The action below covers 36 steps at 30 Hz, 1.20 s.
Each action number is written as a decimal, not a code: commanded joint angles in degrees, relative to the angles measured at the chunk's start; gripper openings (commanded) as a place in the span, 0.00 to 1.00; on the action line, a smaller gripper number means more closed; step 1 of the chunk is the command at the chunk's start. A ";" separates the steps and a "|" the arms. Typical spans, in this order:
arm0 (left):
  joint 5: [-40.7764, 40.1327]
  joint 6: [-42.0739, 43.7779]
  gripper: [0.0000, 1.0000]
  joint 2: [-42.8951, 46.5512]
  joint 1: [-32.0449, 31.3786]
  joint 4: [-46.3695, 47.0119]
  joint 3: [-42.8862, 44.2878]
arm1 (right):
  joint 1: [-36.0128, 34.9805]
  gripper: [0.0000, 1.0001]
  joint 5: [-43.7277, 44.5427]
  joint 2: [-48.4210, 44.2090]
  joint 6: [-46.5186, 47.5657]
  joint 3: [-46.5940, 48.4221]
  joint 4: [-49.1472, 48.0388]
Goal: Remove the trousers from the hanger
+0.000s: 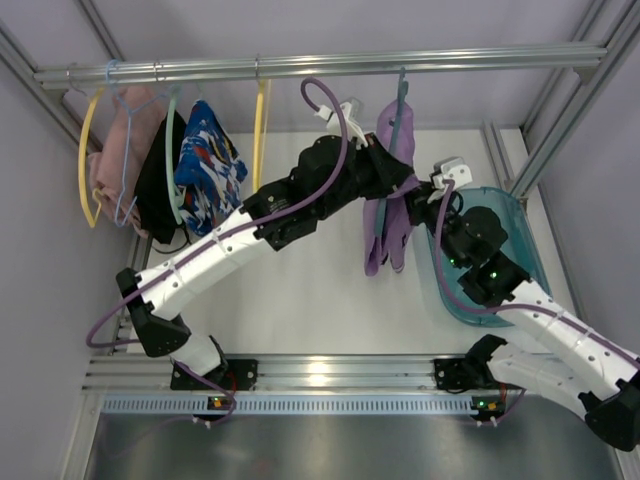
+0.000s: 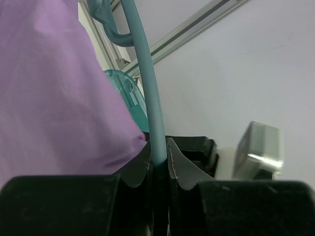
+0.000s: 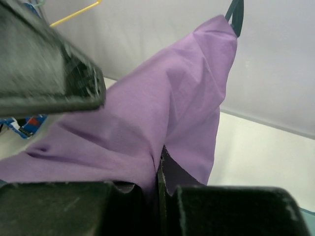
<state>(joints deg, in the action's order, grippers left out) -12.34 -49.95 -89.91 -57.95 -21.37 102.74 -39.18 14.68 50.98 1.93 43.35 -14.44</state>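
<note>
Hanging between the two sets of jaws, the one pair of trousers (image 1: pixel 375 238) showed whole only from above. The left gripper (image 2: pixel 159 160) pinched the single hanger (image 2: pixel 146 83), which its own wrist camera showed; the right gripper (image 3: pixel 160 174) pinched trouser cloth.

This looks like a robot lab, not a home. A left arm (image 1: pixel 230 235) and a right arm (image 1: pixel 545 315) are bolted to a metal rail (image 1: pixel 330 372) by a white table (image 1: pixel 300 290). Metal bars (image 1: pixel 560 130) and plain walls (image 1: pixel 30 200) box it in. Clothes (image 1: pixel 208 165) hang from a rod (image 1: pixel 320 65).
</note>
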 commanded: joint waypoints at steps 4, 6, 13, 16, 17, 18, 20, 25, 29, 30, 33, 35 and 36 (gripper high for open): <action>-1.99 3.11 0.00 5.44 0.91 6.34 -5.43 | 1.30 0.00 -4.57 -6.07 1.67 9.89 1.77; -1.99 3.11 0.00 6.14 1.00 6.34 -6.93 | 1.39 0.00 -5.27 -6.86 1.84 11.48 3.44; -3.13 4.87 0.00 7.90 1.61 6.16 -11.76 | 3.23 0.00 -6.68 -9.67 2.63 16.93 9.33; -3.57 4.87 0.00 8.69 2.05 5.28 -13.96 | 4.80 0.00 -6.94 -11.07 2.55 19.56 11.09; -3.57 4.69 0.00 8.96 2.14 4.85 -14.58 | 5.51 0.00 -7.03 -11.08 2.20 20.36 11.62; -3.40 4.52 0.00 9.05 2.14 4.67 -15.72 | 6.13 0.00 -7.03 -11.17 1.85 21.15 11.62; -3.13 3.46 0.00 8.96 2.23 3.35 -16.43 | 8.32 0.00 -6.94 -11.26 0.01 23.70 12.41; -1.73 2.23 0.00 8.52 2.32 2.91 -18.97 | 13.06 0.00 -7.21 -11.25 -5.18 30.19 14.26; -0.23 1.44 0.00 8.61 2.41 2.64 -21.52 | 15.53 0.00 -5.71 -12.48 -5.36 33.19 18.47; 0.12 1.26 0.00 8.78 2.41 2.64 -22.05 | 16.06 0.00 -5.45 -12.83 -5.19 33.98 19.09; 2.14 1.26 0.00 9.49 2.41 2.73 -23.90 | 17.99 0.00 -3.78 -14.85 -4.40 34.43 21.90; 3.97 1.53 0.00 10.10 2.23 2.73 -25.04 | 19.66 0.00 -2.73 -16.96 -3.17 33.64 23.92; 4.86 1.53 0.00 10.36 2.32 2.82 -25.48 | 20.19 0.00 -2.29 -17.84 -2.64 33.20 24.71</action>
<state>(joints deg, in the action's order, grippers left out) -10.20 -49.17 -82.50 -55.88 -19.18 78.08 -20.82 9.69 36.77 -1.52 73.32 13.98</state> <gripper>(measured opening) 0.152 0.055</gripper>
